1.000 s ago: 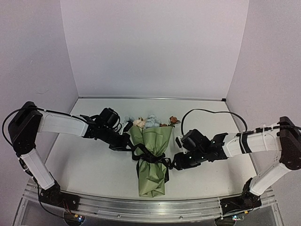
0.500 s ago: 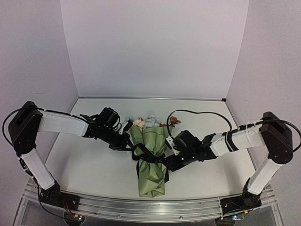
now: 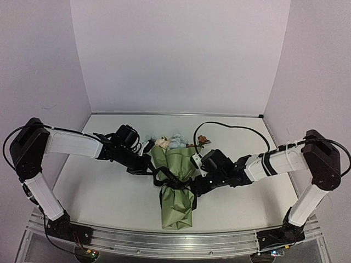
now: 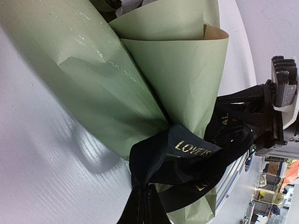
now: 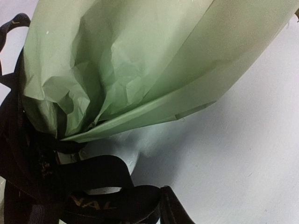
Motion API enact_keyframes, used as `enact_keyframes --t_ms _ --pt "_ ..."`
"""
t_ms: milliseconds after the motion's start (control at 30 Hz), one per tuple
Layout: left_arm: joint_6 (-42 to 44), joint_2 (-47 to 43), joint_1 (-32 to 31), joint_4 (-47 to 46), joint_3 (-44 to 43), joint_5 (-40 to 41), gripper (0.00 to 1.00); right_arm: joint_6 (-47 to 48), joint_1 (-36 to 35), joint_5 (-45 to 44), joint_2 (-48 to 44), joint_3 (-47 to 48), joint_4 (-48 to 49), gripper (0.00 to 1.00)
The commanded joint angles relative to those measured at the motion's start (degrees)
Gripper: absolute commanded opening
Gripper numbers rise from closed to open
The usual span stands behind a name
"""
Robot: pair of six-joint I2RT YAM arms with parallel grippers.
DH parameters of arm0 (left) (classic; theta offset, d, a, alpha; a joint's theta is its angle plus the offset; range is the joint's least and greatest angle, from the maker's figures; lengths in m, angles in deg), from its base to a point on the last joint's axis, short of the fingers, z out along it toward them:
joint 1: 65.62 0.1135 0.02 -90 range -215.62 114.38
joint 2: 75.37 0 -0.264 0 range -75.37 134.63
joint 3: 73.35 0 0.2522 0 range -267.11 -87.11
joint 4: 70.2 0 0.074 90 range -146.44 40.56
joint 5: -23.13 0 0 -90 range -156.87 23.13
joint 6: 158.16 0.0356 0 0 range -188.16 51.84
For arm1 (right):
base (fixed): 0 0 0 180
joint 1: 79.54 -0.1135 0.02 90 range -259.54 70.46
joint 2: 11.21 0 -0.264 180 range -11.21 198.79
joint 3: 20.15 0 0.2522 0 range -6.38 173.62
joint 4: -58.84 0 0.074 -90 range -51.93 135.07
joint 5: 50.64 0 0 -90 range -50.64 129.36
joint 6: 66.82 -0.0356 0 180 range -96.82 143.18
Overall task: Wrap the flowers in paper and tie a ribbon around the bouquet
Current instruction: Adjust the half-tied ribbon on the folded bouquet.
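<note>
Your bouquet (image 3: 176,183) lies flat on the table (image 3: 104,192), midway between the two arms. Its long axis runs from the near edge toward the back wall, leaning slightly left at the near end. The narrow tip points at you and the wide mouth points away. The flowers (image 3: 174,141) spill out of the far end as small, soft, rounded heads in pale blue and cream, with a brownish one on the right. The paper (image 4: 107,79) is a thin olive-green sheet rolled into a cone. It is smooth and faintly glossy along the sides, sharply crumpled where it is cinched, and shows a tan reverse at one folded lip. The ribbon (image 4: 187,149) is flat, black and woven, with pale gold lettering. It circles the waist of the cone in several slack loops. Your left gripper (image 3: 147,164) sits just left of the waist, clenched, and the ribbon strands gather and run into it. Your right gripper (image 3: 196,186) is pressed in among the loops on the right side of the waist. You cannot tell from these views whether its jaws have closed on anything.
</note>
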Motion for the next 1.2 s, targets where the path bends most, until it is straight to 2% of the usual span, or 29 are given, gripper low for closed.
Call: enact_keyframes --t_ms 0,133,200,300,467,600,800,1033,1167 --pt "0.5 0.0 0.4 0.1 -2.8 -0.7 0.0 -0.7 0.1 -1.7 -0.5 2.4 -3.8 0.16" --pt "0.1 -0.5 0.4 -0.4 -2.1 -0.2 0.0 -0.9 -0.2 -3.7 -2.5 2.3 -7.4 0.08" --pt "-0.1 -0.8 0.4 -0.8 -1.8 0.0 0.0 -1.2 -0.3 -4.3 -3.4 2.4 -9.1 0.08" --pt "-0.2 -1.0 0.4 -1.1 -1.5 -0.3 0.0 -1.1 -0.6 -3.7 -4.5 2.6 -11.4 0.23" --pt "-0.2 -1.4 0.4 -1.4 -1.0 -0.5 0.0 -1.0 -0.6 -3.9 -4.4 2.2 -11.1 0.27" --pt "-0.2 -1.8 0.4 -1.5 -0.7 -0.5 0.0 -0.9 -0.6 -4.5 -4.8 2.4 -10.8 0.35" --pt "-0.4 -1.8 0.3 -1.8 -0.6 -0.5 0.0 -0.6 -0.6 -5.2 -3.0 4.2 -10.8 0.23" --pt "-0.6 -2.0 0.3 -2.0 -0.3 -0.6 0.0 -0.2 -0.6 -4.2 -0.1 6.0 -10.2 0.31" --pt "-0.6 -1.9 0.4 -1.9 -0.3 -0.5 0.0 -0.1 -0.6 -4.9 1.3 6.6 -10.2 0.23"
